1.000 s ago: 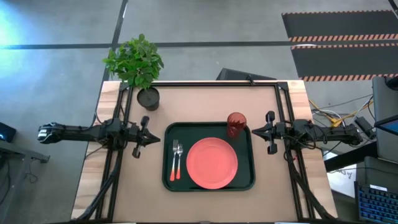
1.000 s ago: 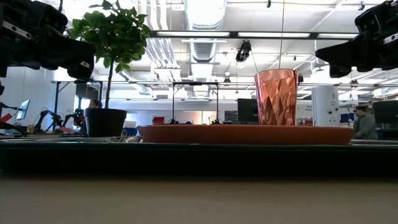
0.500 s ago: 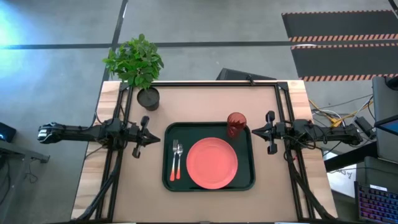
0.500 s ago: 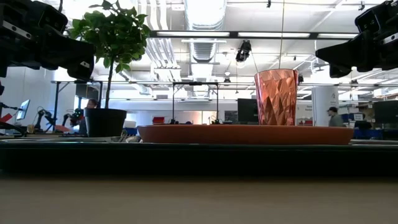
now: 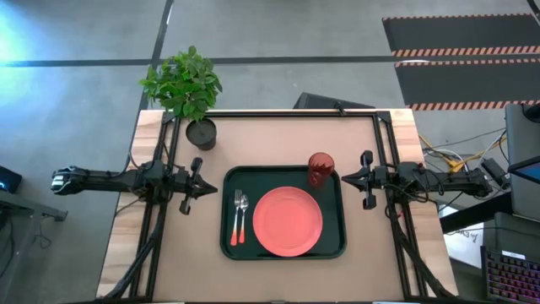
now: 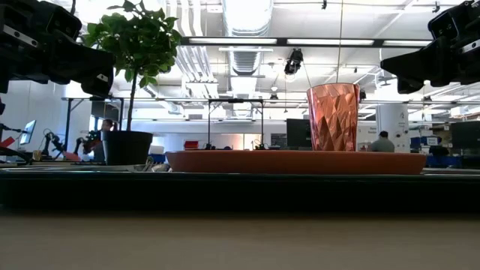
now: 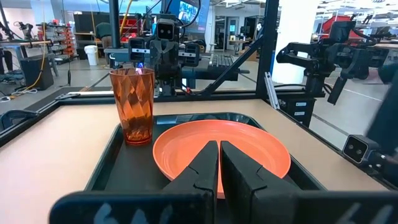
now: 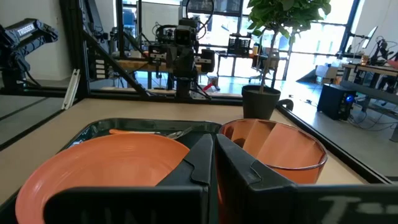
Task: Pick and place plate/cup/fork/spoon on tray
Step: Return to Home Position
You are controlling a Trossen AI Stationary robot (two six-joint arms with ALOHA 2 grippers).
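Note:
The dark green tray [image 5: 228, 245] lies in the middle of the table. On it rest the coral plate [image 5: 287, 221], the red-brown cup [image 5: 320, 167] standing upright at the far right corner, and the fork [image 5: 235, 218] and spoon [image 5: 243, 217] side by side at the left. My left gripper [image 5: 213, 187] is shut and empty, just left of the tray and above the table. My right gripper [image 5: 344, 178] is shut and empty, just right of the tray near the cup. The plate [image 7: 221, 147] and cup [image 7: 132, 106] show in the left wrist view.
A potted plant [image 5: 187, 91] stands at the table's far left corner. Black frame rails run along the table's left, far and right sides [image 5: 278, 112]. People show far off in the room behind the table.

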